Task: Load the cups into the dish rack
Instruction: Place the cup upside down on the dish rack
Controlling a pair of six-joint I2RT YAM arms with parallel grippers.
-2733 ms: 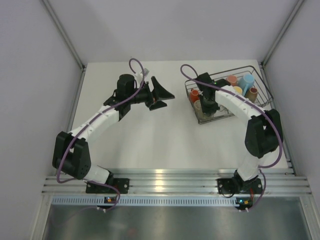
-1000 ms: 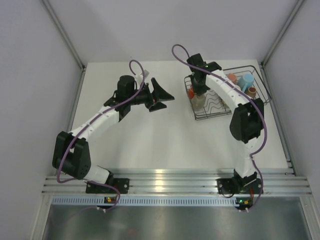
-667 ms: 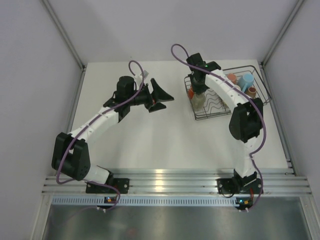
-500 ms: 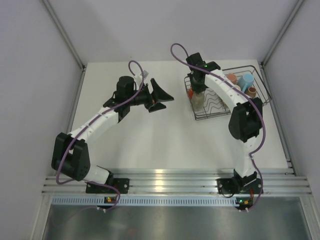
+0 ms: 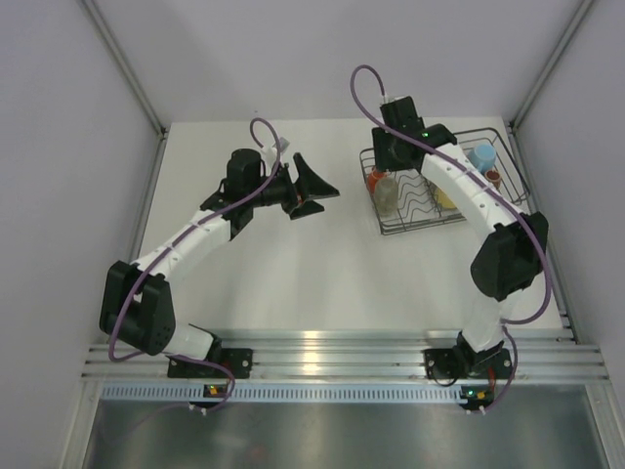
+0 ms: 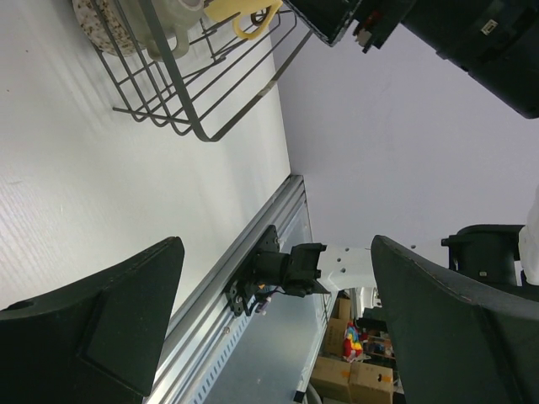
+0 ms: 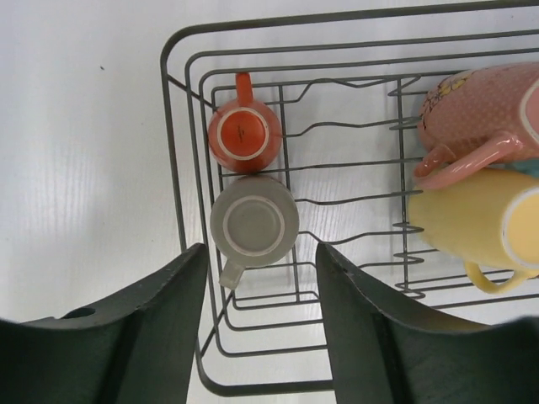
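Fingers of the left gripper are spread wide with nothing between them. This claw hangs over the left half of the white table, well apart from the dish rack. Through the gap between its fingers, the left wrist view shows one corner of the rack and the handle of a yellow cup.

The rack, a black wire basket with wavy dividers, sits at the far right of the table. In its left end two cups stand upside down beside the left wall. The orange cup is the farther one, with its handle pointing to the far wall. The grey cup is just nearer, touching or almost touching it, with its handle turned toward the near left corner.

The right gripper is held over this left end, above the grey cup and not touching it. Its two fingers are parted and grip nothing.

Further right, the pink cup and the yellow cup stand upside down. Pink is farther and yellow nearer, and the two are pressed together. The pink handle points down toward the yellow cup, and the yellow handle points to the near side.

At the rack's right end the top view shows the light blue cup on the far side. The brown cup is just nearer, beside it.
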